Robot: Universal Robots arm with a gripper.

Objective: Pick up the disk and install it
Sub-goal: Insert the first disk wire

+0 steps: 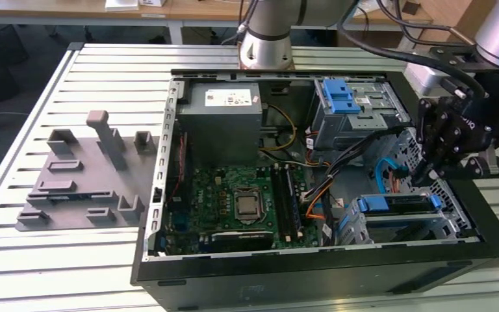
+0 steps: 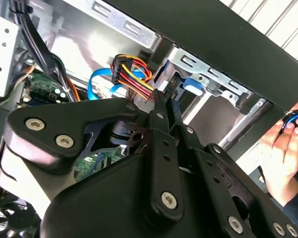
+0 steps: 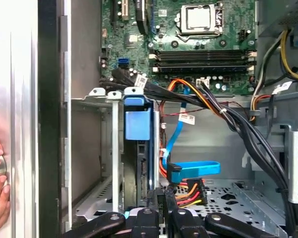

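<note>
Arm reaching down from exterior view's right, black gripper (image 1: 430,174) hanging just inside PC case (image 1: 319,270) at its right side, above the lower drive cage (image 1: 457,224). Fingers (image 2: 159,106) drawn together, tips pinched close w/ next to no gap, right by a red-yellow-black power plug (image 2: 131,74); can't tell if anything is nipped between them. In first wrist view, gripper (image 3: 161,196) w/ tips meeting beside same plug (image 3: 191,191) and a blue flat cable (image 3: 196,168).

Disk (image 1: 395,203) seated in that lower cage, on edge, blue plastic bracket along its top, dark body under it. In first wrist view, seen end-on as thin dark slab (image 3: 138,171) w/ blue tab at end, slotted between silver cage rails.

Case open, lying on side on slatted table (image 1: 41,260): green motherboard (image 1: 232,195) w/ CPU socket, grey PSU box (image 1: 223,120) w/ white sticker, upper bay (image 1: 353,107) w/ another blue bracket, cable bundles across middle. Grey plastic stand (image 1: 80,179) w/ upright posts on table at exterior view's left, well apart from case. Person's hand (image 2: 285,158) outside case wall in second wrist view.
</note>
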